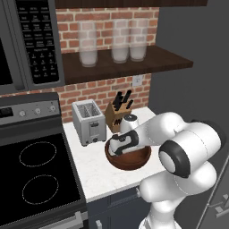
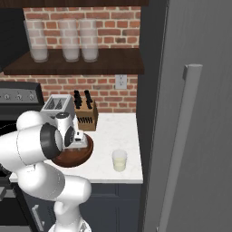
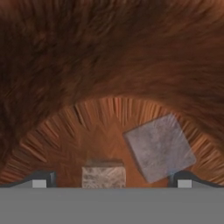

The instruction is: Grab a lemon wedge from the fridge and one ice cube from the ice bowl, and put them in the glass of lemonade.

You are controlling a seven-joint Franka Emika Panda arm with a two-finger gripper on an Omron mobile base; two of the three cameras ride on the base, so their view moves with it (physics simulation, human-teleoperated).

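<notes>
Clearly, the fridge (image 2: 190,113) is the biggest thing: it stands at the right end of the counter (image 2: 115,131), door closed, with its long light handle (image 2: 179,145) upright. The white counter runs from the stove (image 1: 36,170) on the left to the fridge on the right. On the shelf (image 1: 125,65) above it stand three frosted glass jars (image 1: 120,42). At the back edge of the counter stand a toaster (image 1: 89,121) and a knife block (image 1: 118,114) side by side. The ice bowl (image 1: 129,160) sits near the front edge, in front of the knife block, and the arm bends down into it. The glass of lemonade (image 2: 119,160) stands close to the front right corner of the counter, apart from the bowl, near the fridge. In the hand view the gripper (image 3: 111,179) is low inside the bowl with its jaws spread wide and holding nothing. One ice cube (image 3: 159,148) lies on the bowl floor next to the right fingertip (image 3: 186,179). A second cube (image 3: 103,175) lies between the two fingertips.
</notes>
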